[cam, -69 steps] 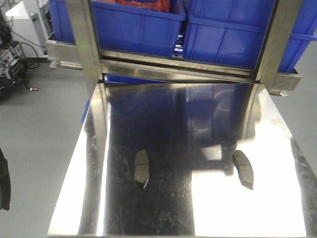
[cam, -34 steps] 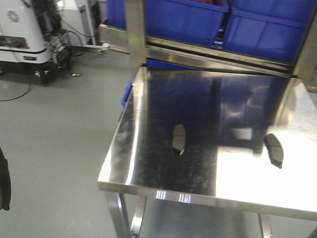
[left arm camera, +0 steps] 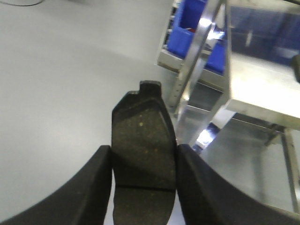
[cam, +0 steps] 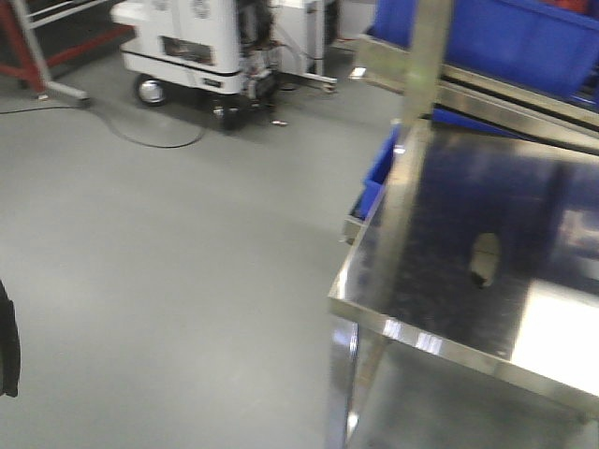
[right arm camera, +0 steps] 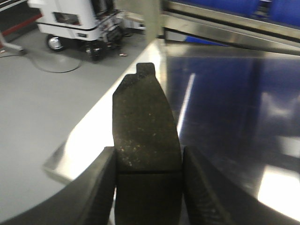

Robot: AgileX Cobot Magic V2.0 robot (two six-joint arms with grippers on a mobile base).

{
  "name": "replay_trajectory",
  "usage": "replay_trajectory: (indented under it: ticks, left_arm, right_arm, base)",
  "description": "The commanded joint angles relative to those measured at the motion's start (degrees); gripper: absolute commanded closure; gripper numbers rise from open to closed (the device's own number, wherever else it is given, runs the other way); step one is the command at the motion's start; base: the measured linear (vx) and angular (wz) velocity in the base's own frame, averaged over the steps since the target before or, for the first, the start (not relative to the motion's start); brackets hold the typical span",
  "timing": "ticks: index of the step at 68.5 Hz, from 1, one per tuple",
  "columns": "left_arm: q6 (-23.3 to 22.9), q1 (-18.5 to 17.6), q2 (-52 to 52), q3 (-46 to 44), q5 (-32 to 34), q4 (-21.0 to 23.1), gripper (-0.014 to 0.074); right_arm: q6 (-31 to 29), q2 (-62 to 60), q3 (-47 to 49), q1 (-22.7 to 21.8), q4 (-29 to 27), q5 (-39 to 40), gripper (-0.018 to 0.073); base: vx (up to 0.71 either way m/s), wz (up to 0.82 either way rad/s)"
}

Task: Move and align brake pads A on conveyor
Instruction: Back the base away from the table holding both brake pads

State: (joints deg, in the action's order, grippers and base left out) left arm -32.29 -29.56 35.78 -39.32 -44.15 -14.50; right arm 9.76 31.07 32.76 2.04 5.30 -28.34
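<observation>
My left gripper (left arm camera: 144, 165) is shut on a dark grey brake pad (left arm camera: 143, 126), which stands up between the jaws with its groove low down, over grey floor beside the steel table. In the right wrist view my right gripper (right arm camera: 148, 165) is shut on a second brake pad (right arm camera: 145, 112), held above the steel table's left edge. A third brake pad (cam: 485, 259) lies flat on the steel table (cam: 421, 341) in the front view. The conveyor is out of view.
Open grey floor (cam: 168, 262) fills the left of the front view. A white wheeled machine (cam: 201, 47) with cables stands at the back. Blue bins (cam: 524, 33) sit on a steel rack behind the table, and another blue bin (cam: 379, 173) sits low at its left side.
The front view has swung left: the steel table slid from centre to the right edge, one of the two pads lying on it left the frame, and the floor and white machine came in.
</observation>
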Motion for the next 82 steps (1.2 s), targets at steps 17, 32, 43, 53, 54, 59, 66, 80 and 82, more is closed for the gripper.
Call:
replay_trajectory:
  ticks: [17,32,43,53,54,59,66,80,82]
  left_arm:
    - [-0.22,-0.35,-0.16,-1.63,4.23,-1.07,0.0534]
    - [-0.22,-0.35,-0.16,-1.63,4.23,-1.07,0.0534]
    - [-0.22,-0.35,-0.16,-1.63,4.23,-1.07,0.0534]
    - [-0.22,-0.35,-0.16,-1.63,4.23,-1.07,0.0534]
    - [-0.22,-0.35,-0.16,-1.63,4.23,-1.07,0.0534]
    - [-0.22,-0.35,-0.16,-1.63,4.23,-1.07,0.0534]
    - [-0.22,-0.35,-0.16,-1.63,4.23,-1.07,0.0534]
    - [-0.22,-0.35,-0.16,-1.63,4.23,-1.07,0.0534]
    - [-0.22,-0.35,-0.16,-1.63,4.23,-1.07,0.0534]
  right_arm:
    - [-0.34,0.09,1.68,-0.25,0.33,5.06,0.0526]
    - [-0.34,0.09,1.68,-0.25,0.33,5.12,0.0526]
    - [-0.34,0.09,1.68,-0.25,0.33,5.12,0.0526]
    - [-0.34,0.09,1.68,-0.25,0.33,5.12,0.0526]
    - [-0.34,0.09,1.68,-0.25,0.33,5.12,0.0526]
    - [-0.34,0.09,1.68,-0.25,0.33,5.12,0.0526]
    - [-0.34,0.09,1.68,-0.25,0.33,5.12,0.0526]
    - [-0.34,0.09,1.68,-0.25,0.33,5.12,0.0526]
    - [-0.34,0.09,1.68,-0.25,0.33,5.12,0.0526]
  base:
    - [-0.10,0.68]
    - [-0.05,0.66]
    - [-0.01,0.63]
    - [0.00,0.56]
    - [0.01,0.54]
    - [0.02,0.54]
    - [0.03,0.56]
    - [0.06,0.59]
    - [0.07,0.59]
